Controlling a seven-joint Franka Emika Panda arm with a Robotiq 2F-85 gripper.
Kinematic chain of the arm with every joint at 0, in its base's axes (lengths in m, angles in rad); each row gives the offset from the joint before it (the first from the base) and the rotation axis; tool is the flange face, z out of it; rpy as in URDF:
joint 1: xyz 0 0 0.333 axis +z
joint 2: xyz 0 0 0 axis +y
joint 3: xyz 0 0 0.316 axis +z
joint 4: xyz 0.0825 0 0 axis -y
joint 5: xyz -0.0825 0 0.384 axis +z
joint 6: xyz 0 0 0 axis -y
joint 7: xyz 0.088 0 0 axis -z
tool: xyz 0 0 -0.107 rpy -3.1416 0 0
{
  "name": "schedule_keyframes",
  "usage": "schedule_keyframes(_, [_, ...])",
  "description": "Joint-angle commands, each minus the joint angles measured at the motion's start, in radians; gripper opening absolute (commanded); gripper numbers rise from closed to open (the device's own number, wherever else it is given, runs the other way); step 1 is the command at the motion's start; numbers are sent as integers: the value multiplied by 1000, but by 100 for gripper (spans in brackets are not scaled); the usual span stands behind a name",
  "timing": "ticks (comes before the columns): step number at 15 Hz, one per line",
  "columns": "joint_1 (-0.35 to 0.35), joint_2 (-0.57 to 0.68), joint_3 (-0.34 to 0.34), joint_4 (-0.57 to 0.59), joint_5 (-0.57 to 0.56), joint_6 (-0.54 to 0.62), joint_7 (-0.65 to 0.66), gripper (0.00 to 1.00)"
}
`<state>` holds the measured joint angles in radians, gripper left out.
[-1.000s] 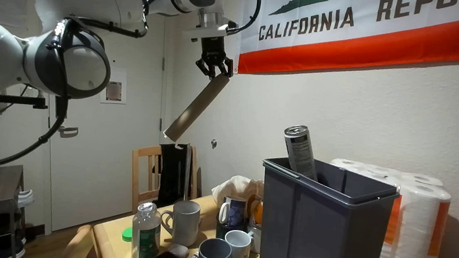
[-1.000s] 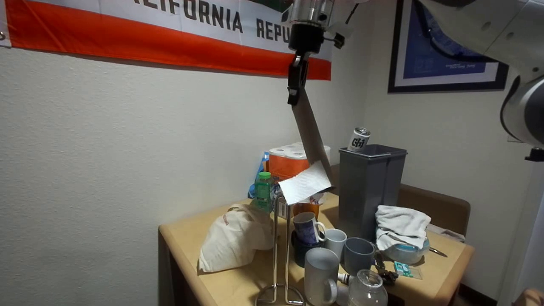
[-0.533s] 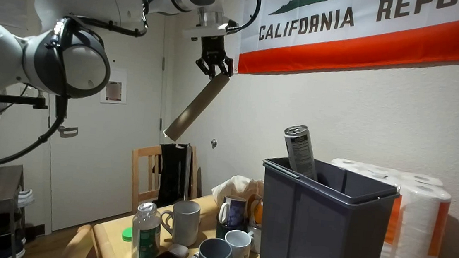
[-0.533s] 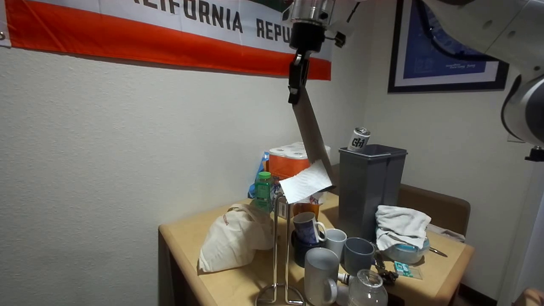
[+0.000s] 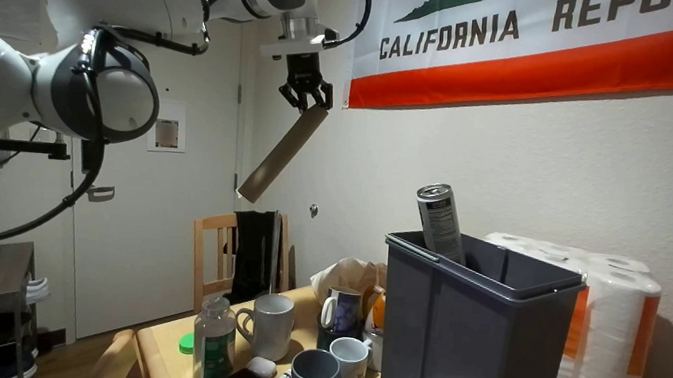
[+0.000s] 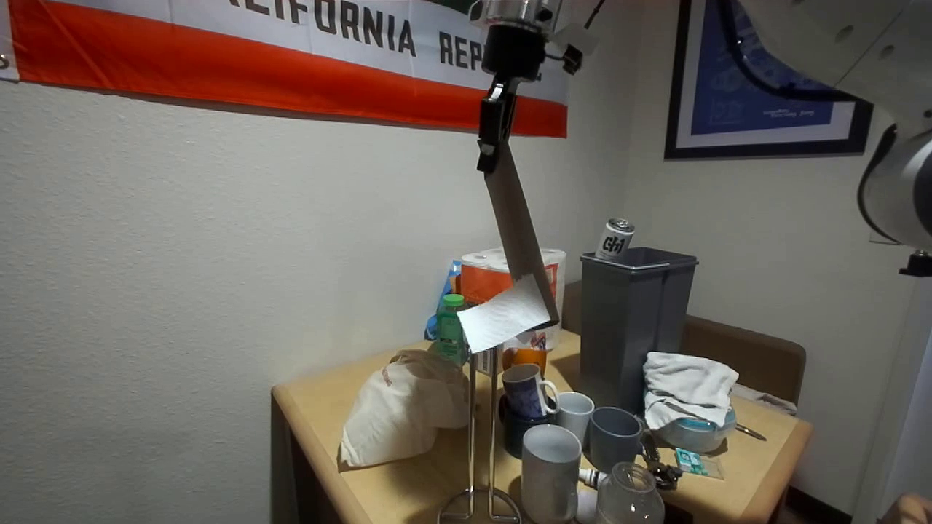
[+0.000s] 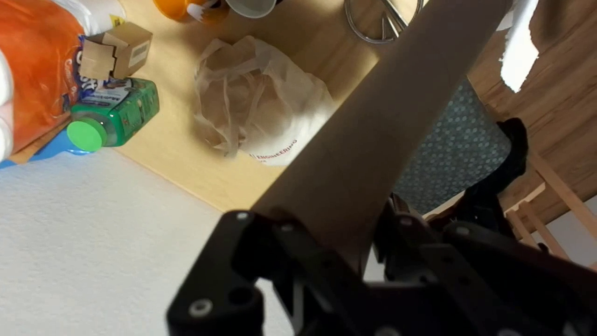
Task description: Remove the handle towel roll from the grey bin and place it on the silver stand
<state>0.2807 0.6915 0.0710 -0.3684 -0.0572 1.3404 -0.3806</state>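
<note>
My fingers [image 6: 492,127] are pinching the towel roll [image 5: 283,153] at its top end, and it hangs up in the air, higher than the bench [image 6: 320,407]. It is long and skinny and brown, plain cardboard with straight sides, and it leans. A bit of white paper [image 6: 504,316] with a ragged edge sticks out at its low end. In an exterior view, that paper hides the top of the silver stand [image 6: 472,437]; I can't tell if they touch. The towel roll is well apart from the grey bin [image 5: 463,340].
</note>
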Motion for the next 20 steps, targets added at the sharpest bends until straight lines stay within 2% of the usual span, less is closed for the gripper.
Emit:
schedule_keyframes(1, [44, -19, -16, -9, -35, 45, 43, 1])
schedule_keyframes(10, [103, -2, -74, -17, -151, 138, 87, 1])
schedule_keyframes(20, [122, 38, -94, -17, -172, 182, 106, 1])
